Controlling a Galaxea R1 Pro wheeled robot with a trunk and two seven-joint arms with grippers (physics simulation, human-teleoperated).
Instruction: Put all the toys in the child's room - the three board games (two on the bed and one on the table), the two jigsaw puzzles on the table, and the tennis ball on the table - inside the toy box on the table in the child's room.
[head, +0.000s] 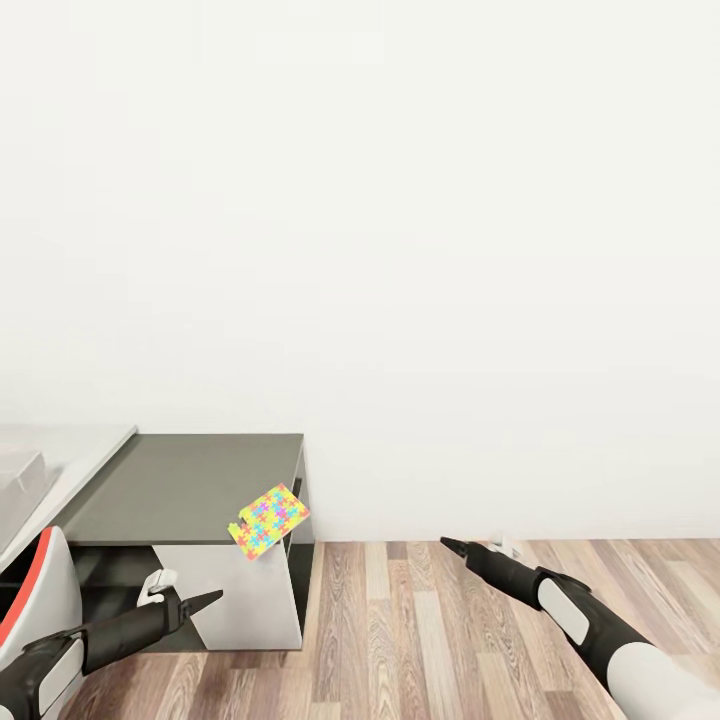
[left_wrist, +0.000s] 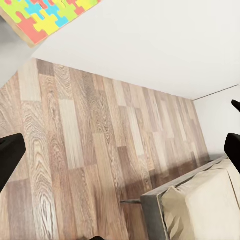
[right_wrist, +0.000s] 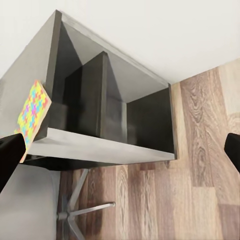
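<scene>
One jigsaw puzzle (head: 270, 519) of yellow, pink, blue and green pieces lies on the near right corner of the table's dark grey cabinet top (head: 190, 480) and overhangs the edge. It also appears in the left wrist view as puzzle (left_wrist: 42, 15) and in the right wrist view as puzzle (right_wrist: 32, 117). A pale grey corner at the far left, on the lighter desk top (head: 85, 455), looks like the toy box (head: 18, 472), mostly cut off. My left gripper (head: 208, 600) hangs open, low and in front of the cabinet. My right gripper (head: 452, 545) is open over the floor, right of the cabinet.
A red and white chair (head: 40, 590) stands at the lower left against the desk, and its metal base (right_wrist: 80, 212) is on the floor. The cabinet has open dark compartments (right_wrist: 115, 115). Wood-plank floor (head: 420, 640) spreads to the right. The bed's corner (left_wrist: 200, 205) lies off to the right.
</scene>
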